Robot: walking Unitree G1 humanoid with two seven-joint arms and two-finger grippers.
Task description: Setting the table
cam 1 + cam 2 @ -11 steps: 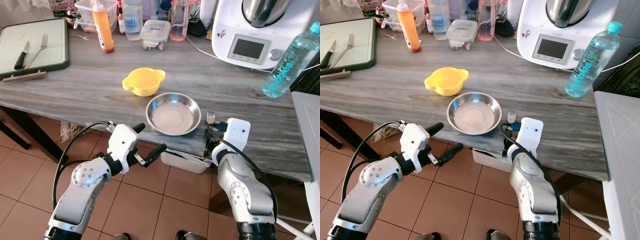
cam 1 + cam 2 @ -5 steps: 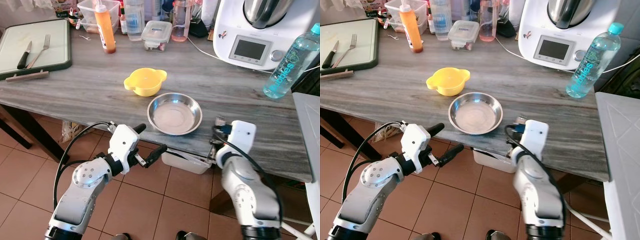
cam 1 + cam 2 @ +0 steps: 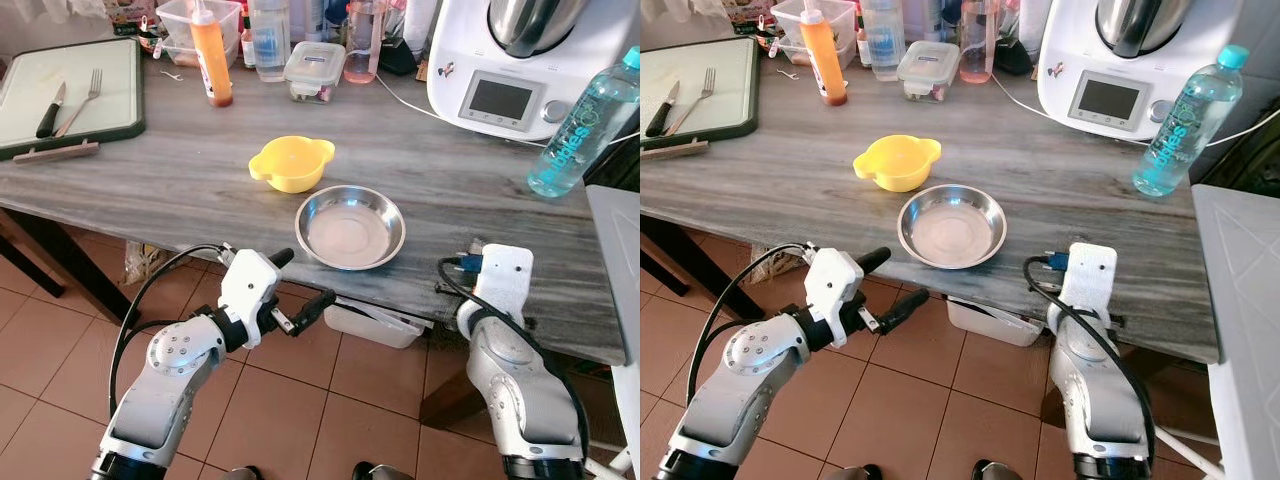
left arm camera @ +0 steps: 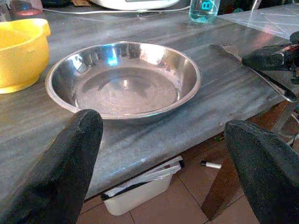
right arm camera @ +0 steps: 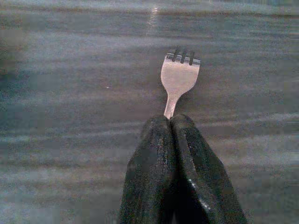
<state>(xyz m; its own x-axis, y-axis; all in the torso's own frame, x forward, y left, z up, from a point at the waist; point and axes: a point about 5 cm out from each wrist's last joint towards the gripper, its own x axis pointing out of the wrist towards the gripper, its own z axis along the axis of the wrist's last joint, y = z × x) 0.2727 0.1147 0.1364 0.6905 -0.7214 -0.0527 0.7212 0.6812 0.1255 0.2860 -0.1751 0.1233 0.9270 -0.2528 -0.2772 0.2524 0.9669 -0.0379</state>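
fork (image 5: 180, 77) pinched by its handle between the pressed-together fingers of the right gripper (image 5: 171, 122), tines pointing away over the grey wood table (image 3: 150, 190). from the left wrist view the fork (image 4: 231, 49) sits low over the tabletop to the right of the steel bowl (image 3: 350, 227), near the front edge; cannot tell if it touches the surface. yellow bowl (image 3: 290, 163) just behind the steel one.

left gripper (image 3: 300, 285) hangs off the table's front edge, fingers spread, holding nothing.

risks, judged:
- grip is far forward on a thin handle; fork could pivot or slip before release.
- placement spot is close to the table edge; opening too early or with the handle overhanging could tip it to the tiled floor (image 3: 300, 400).
- sideways drift toward the steel bowl would knock it into the yellow one.
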